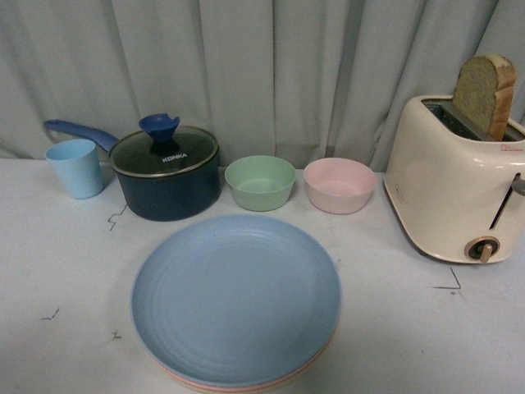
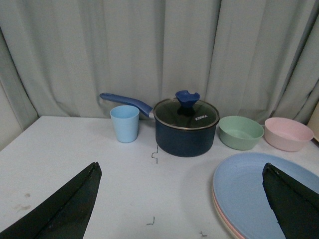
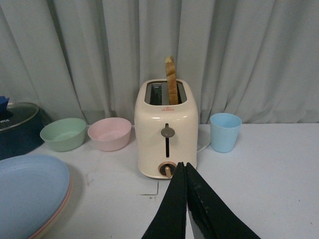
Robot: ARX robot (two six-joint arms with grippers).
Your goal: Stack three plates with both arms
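Note:
The three plates sit in one stack near the table's front edge. The light blue plate [image 1: 236,300] is on top, with thin pink [image 1: 246,387] and cream rims showing beneath it. Neither arm appears in the front view. In the left wrist view my left gripper [image 2: 181,165] is open and empty; one black finger [image 2: 291,199] hangs over the blue plate [image 2: 249,194] and the other [image 2: 65,209] over bare table. In the right wrist view my right gripper [image 3: 182,165] is shut on nothing, in front of the toaster, with the plate stack [image 3: 30,191] off to one side.
Behind the stack stand a dark blue lidded pot [image 1: 166,172], a light blue cup [image 1: 76,168], a green bowl [image 1: 260,182] and a pink bowl [image 1: 339,185]. A cream toaster [image 1: 447,193] holding bread is at the right, with another blue cup [image 3: 225,132] beyond it. A curtain closes the back.

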